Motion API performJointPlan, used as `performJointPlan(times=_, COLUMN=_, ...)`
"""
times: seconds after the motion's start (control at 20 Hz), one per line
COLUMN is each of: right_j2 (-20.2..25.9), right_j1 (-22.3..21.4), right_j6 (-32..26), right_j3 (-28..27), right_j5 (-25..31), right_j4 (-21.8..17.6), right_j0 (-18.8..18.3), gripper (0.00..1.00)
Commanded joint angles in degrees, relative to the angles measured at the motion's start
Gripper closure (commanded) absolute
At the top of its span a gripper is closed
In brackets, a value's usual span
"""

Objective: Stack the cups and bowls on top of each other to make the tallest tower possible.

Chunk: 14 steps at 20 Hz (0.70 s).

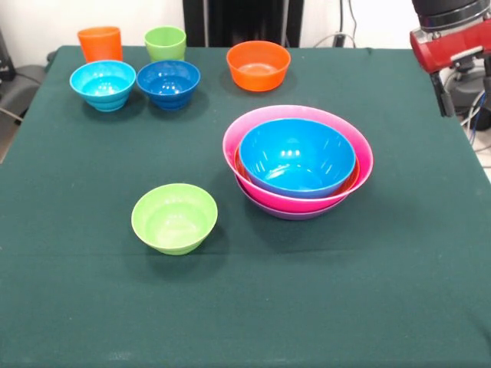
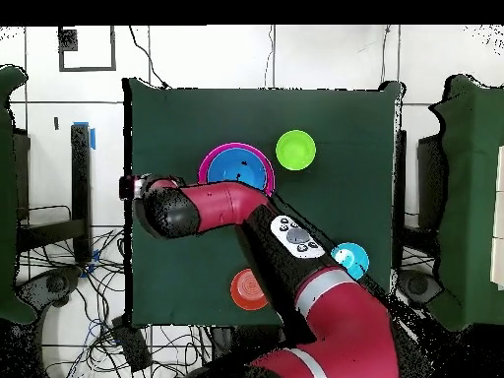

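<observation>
Counting from the front view: two cups, an orange cup (image 1: pixel 100 43) and a green cup (image 1: pixel 166 43), both at upper left of the frame on the tabletop (image 1: pixel 383 291). Small bowls, four: light-blue bowl (image 1: pixel 103 84) and dark-blue bowl (image 1: pixel 168 83) just below the cups, orange bowl (image 1: pixel 258 65) upper centre, green bowl (image 1: pixel 174 218) lower left of centre, well apart from the rest. The tower (image 1: pixel 298 162) sits right of centre: four large bowls nested, big blue bowl (image 1: pixel 296 156) innermost, then a thin orange rim, pink, purple at the bottom.

Handling, as a judgement: all pieces look like glossy hard plastic, so light, stiff and slippery, not fragile. Rims are thin; pinching one wall at the rim seems the best hold. The cups could be gripped across the body.

The arm (image 2: pixel 212 209) reaches across the frame in the overhead view, its end at the left edge of the tabletop. State of the jaws: open, with nothing between them.
</observation>
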Motion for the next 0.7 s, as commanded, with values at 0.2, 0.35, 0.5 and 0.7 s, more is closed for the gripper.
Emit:
performJointPlan(times=0.2, right_j2=-2.28, right_j1=1.77, right_j6=10.72, right_j3=6.59, right_j5=-2.38, right_j4=2.87, right_j0=-1.69, gripper=0.00)
performJointPlan(times=0.35, right_j2=2.30, right_j1=5.56, right_j6=-1.12, right_j3=0.58, right_j5=4.90, right_j4=-0.85, right_j0=-5.08, gripper=0.00)
performJointPlan(times=0.5, right_j2=6.06, right_j1=11.72, right_j6=-13.91, right_j3=-8.72, right_j5=15.51, right_j4=-3.31, right_j0=-8.89, gripper=0.00)
performJointPlan(times=0.7, right_j2=9.20, right_j1=14.41, right_j6=-22.14, right_j3=-14.64, right_j5=25.26, right_j4=-4.70, right_j0=-12.66, gripper=0.00)
